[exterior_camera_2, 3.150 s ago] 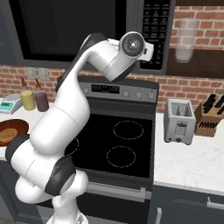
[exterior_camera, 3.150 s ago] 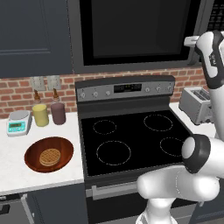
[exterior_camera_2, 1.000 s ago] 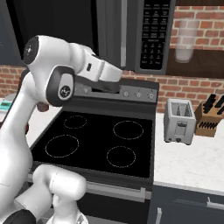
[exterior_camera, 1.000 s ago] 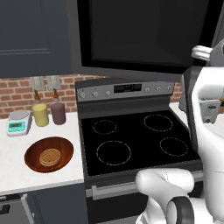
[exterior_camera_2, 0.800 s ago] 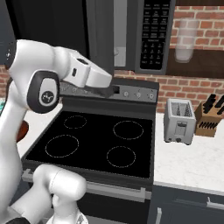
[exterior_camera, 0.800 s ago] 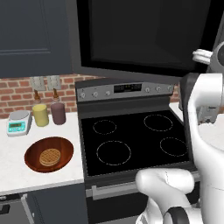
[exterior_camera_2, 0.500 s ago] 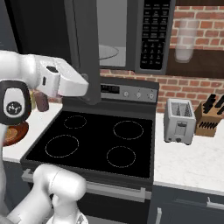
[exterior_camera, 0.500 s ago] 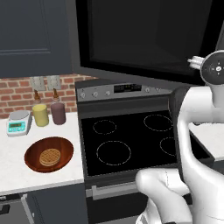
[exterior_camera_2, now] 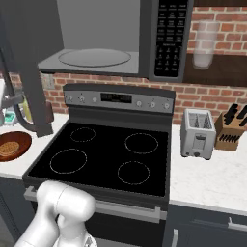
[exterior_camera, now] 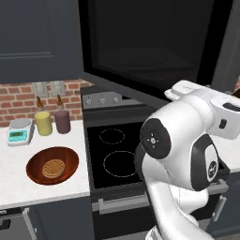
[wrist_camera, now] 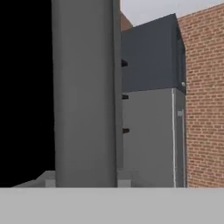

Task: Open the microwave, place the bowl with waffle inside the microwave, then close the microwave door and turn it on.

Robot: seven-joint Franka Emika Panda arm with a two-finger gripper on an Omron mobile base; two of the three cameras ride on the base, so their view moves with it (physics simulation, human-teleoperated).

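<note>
The microwave point(exterior_camera_2: 116, 38) stands open over the stove, showing its pale interior and glass turntable point(exterior_camera_2: 94, 57). The microwave door point(exterior_camera_2: 25, 67) is swung far out to the left, and its black window point(exterior_camera: 145, 42) faces the left base camera. My gripper point(exterior_camera_2: 11, 101) is at the door's outer edge by the dark handle bar, with its fingers hidden. In the hand view the door's grey edge point(wrist_camera: 85, 92) looms very close. The reddish-brown bowl point(exterior_camera: 52, 165) sits on the counter left of the stove with the waffle point(exterior_camera: 53, 168) in it.
A yellow bottle point(exterior_camera: 43, 123), a maroon bottle point(exterior_camera: 62, 121) and a small scale point(exterior_camera: 19, 131) stand behind the bowl. The black stove top point(exterior_camera_2: 108, 154) lies below the microwave. A silver toaster point(exterior_camera_2: 198, 132) and a knife block point(exterior_camera_2: 231, 128) stand on the right counter.
The arm has swept from the right side of the microwave over to the left, and the door has swung from nearly shut to wide open. Bowl and waffle have not moved.
</note>
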